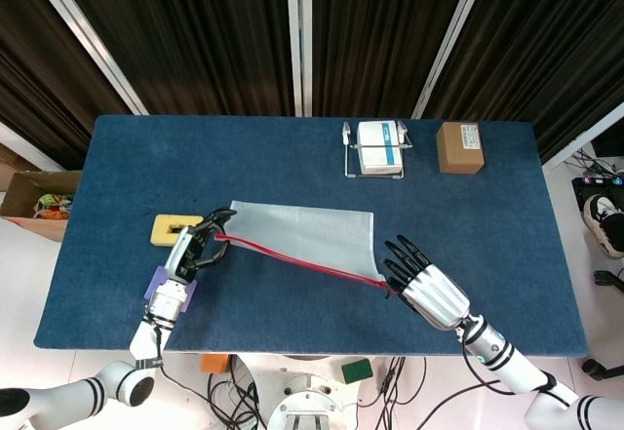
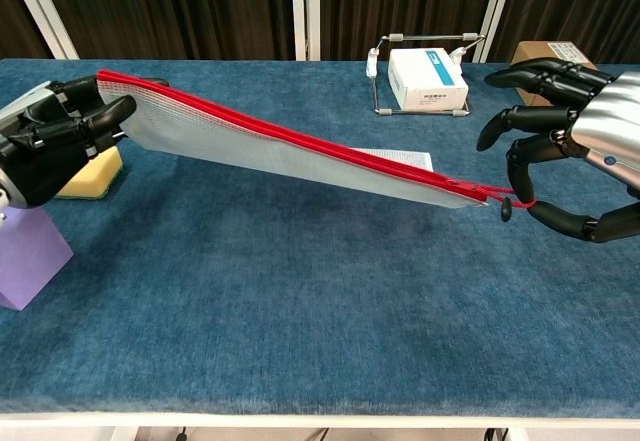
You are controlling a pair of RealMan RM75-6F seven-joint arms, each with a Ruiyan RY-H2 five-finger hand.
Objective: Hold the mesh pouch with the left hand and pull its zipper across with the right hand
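Observation:
The grey mesh pouch [image 1: 307, 238] with a red zipper edge [image 2: 300, 141] is lifted off the blue table [image 1: 487, 225], stretched taut between both hands. My left hand [image 1: 195, 251] grips its left end [image 2: 110, 91], fingers wrapped round the corner. My right hand [image 2: 570, 156] is at the pouch's right end, where the small black zipper pull [image 2: 506, 207] hangs free and its red cord is hooked round a curled finger while the other fingers are spread. In the head view the right hand [image 1: 426, 286] sits just right of the pouch's near right corner.
A yellow block [image 1: 175, 227] and a purple block [image 2: 30, 256] lie by my left hand. At the table's back stand a white box in a wire holder [image 1: 378, 147] and a brown cardboard box [image 1: 459, 147].

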